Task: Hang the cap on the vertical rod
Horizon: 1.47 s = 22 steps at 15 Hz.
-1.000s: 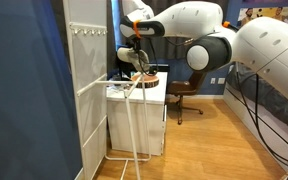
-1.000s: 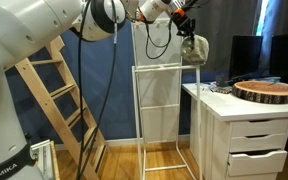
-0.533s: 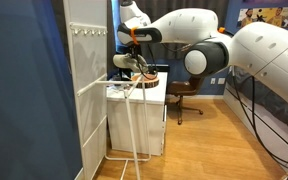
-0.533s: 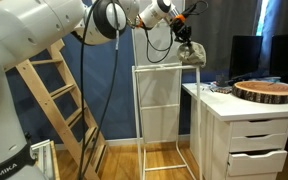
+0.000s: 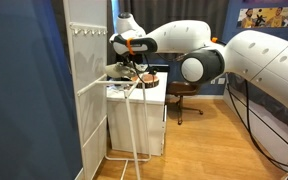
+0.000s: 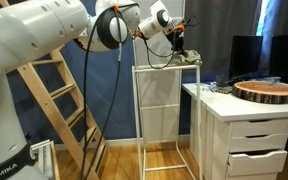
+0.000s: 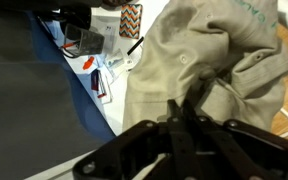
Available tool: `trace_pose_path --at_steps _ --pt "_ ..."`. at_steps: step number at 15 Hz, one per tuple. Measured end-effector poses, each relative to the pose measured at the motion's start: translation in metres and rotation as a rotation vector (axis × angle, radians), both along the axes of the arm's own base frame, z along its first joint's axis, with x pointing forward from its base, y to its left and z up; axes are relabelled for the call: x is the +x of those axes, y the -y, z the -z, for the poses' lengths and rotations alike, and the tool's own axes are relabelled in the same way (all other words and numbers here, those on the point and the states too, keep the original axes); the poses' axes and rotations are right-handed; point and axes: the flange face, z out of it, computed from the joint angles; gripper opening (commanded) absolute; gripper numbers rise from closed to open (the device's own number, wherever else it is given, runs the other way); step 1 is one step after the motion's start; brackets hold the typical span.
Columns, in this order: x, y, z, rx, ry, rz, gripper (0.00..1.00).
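The step, as I judge it, is to settle the cap [image 7: 199,60] onto the vertical rod [image 6: 198,120] of the white rack [image 6: 164,66]. Centre the cap's hollow over the rod's tip, come straight down, and let go only once the fabric bears on the rod, since a skewed approach could let it slide off. The tool [image 7: 187,108] is clamped on the cap's fabric. The cap is khaki, soft and creased, and hangs right at the rod's top.

Dark blue wall [image 6: 114,120] behind, light wooden plank floor [image 5: 209,140]. White drawer cabinet [image 6: 254,135] is the worktop, round wood slab [image 6: 266,91] on it. Wooden ladder [image 6: 80,100] leans on wall. Brown office chair [image 5: 184,93] beyond cabinet. White pegboard panel [image 5: 87,50] in foreground.
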Motion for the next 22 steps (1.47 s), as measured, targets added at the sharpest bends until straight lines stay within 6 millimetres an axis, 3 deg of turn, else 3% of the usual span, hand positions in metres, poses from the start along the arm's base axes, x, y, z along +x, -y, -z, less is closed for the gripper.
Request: trace_pose_path --at_steps 5,6,7,12,17,22 --pt "0.001 0.002 0.001 -0.015 -0.036 -0.134 0.02" --pt "0.001 0.002 0.002 0.002 -0.044 -0.147 0.13" --pt "0.000 0.000 0.002 0.025 -0.054 -0.156 0.32" --pt "-0.004 -0.008 -0.001 0.086 -0.081 -0.158 0.67" --pt "-0.009 0.005 -0.046 0.161 -0.017 -0.035 1.00" --pt "-0.021 0.035 -0.101 0.276 0.022 0.215 1.00"
